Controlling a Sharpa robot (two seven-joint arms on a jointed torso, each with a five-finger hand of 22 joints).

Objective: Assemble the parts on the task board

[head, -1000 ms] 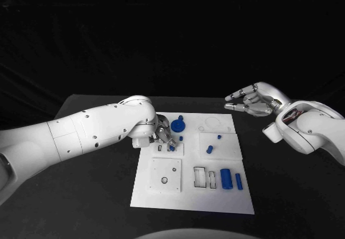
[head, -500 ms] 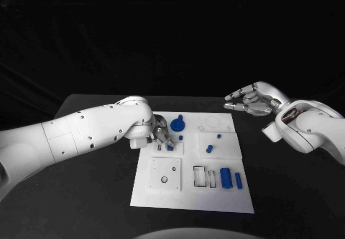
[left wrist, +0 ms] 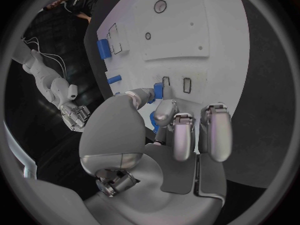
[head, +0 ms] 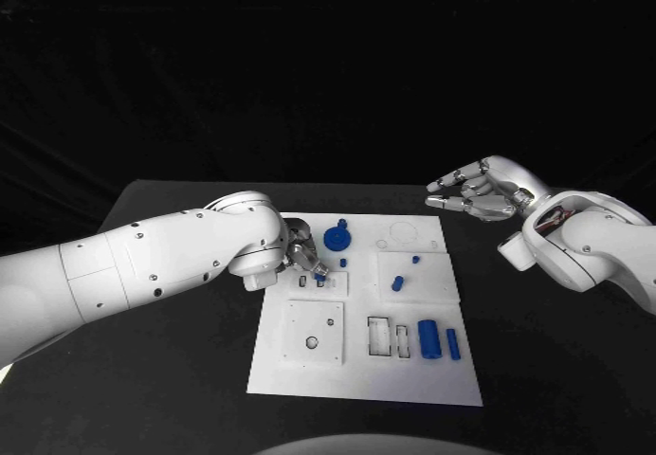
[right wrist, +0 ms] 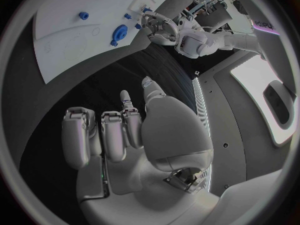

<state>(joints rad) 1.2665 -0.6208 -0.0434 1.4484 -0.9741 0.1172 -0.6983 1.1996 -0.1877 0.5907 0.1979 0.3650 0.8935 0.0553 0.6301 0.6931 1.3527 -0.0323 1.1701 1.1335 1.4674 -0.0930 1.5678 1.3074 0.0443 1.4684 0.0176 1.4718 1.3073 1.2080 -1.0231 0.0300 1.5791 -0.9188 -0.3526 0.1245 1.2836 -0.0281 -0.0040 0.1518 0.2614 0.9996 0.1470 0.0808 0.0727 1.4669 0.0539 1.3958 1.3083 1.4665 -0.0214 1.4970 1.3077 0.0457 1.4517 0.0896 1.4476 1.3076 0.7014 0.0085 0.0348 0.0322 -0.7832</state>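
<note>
The white task board (head: pixel 410 379) lies in the middle of the black table. My left hand (head: pixel 303 258) hovers low over the board's left side and pinches a small blue part (left wrist: pixel 158 91) between thumb and a finger. The part sits right by two narrow slots (left wrist: pixel 187 85); in the head view it shows as a blue tip (head: pixel 320 276). My right hand (head: pixel 479 194) is raised beyond the board's far right corner, fingers apart and holding nothing. A round blue part (head: pixel 337 234) lies just beyond the left hand.
Loose blue parts lie on the board: two small pegs (head: pixel 398 282), a thick cylinder (head: pixel 429 339) and a thinner one (head: pixel 454 344) near the front right. A square plate with holes (head: pixel 313 334) sits front left. The right wrist view shows the board (right wrist: pixel 69 25).
My left forearm has swung a little toward the near left while its hand stays over the slots with the blue part. The right hand has not moved.
</note>
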